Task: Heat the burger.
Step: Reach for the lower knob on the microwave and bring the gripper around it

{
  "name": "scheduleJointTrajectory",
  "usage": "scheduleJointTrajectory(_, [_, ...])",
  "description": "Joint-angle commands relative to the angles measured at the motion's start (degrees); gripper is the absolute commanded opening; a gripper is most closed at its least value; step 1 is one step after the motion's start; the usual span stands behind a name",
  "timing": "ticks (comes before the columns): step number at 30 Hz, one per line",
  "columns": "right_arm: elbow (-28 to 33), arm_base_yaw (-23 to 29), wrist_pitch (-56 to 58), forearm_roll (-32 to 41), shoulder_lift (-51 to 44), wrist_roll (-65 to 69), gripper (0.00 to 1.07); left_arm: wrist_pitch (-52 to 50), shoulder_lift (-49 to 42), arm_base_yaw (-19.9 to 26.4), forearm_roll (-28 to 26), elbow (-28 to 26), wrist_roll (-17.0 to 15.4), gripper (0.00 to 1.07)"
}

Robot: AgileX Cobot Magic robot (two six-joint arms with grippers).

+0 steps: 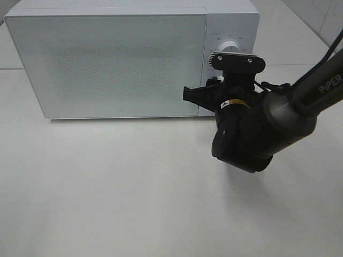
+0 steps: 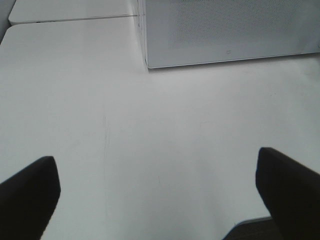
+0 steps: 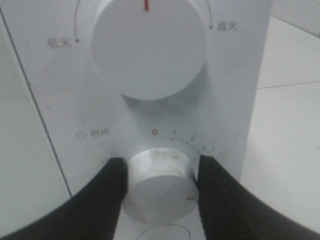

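Microwave (image 1: 236,21): one, with one door (image 1: 107,64). Dials on its control panel: two, an upper dial (image 3: 149,47) and a lower dial (image 3: 159,187), each bearing one red mark (image 3: 147,5). Arm (image 1: 278,118) in the high view: one. Grippers: two, a left gripper (image 2: 155,170) and a right gripper (image 3: 160,172), two dark fingers (image 2: 27,195) apiece, four in all. Table (image 1: 107,187): one, though its seams may mean several joined panels.
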Motion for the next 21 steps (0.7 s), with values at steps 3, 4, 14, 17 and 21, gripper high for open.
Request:
scheduleJointTrajectory(3, [-1.49, -0.69, 0.11, -1.38, -0.11, 2.41, 0.07, -0.74, -0.97, 0.17, -0.63, 0.0, -0.23, 1.0])
scheduleJointTrajectory(4, [-1.49, -0.69, 0.11, -1.38, -0.11, 2.41, 0.07, -0.74, -0.97, 0.17, -0.63, 0.0, -0.23, 1.0])
scheduleJointTrajectory(14, [-1.49, -0.69, 1.09, -1.49, -0.11, 10.77, 0.07, -0.74, -0.97, 0.17, -0.63, 0.0, -0.23, 1.0])
scheduleJointTrajectory(17, [-1.49, -0.69, 1.6, -2.06, -0.11, 15.93, 0.07, -0.74, -0.97, 0.17, -0.63, 0.0, -0.23, 1.0])
scheduleJointTrajectory(21, [-1.49, -0.69, 2.18, -3.32, -0.11, 20.97, 0.07, -0.74, -0.97, 0.17, -0.63, 0.0, -0.23, 1.0])
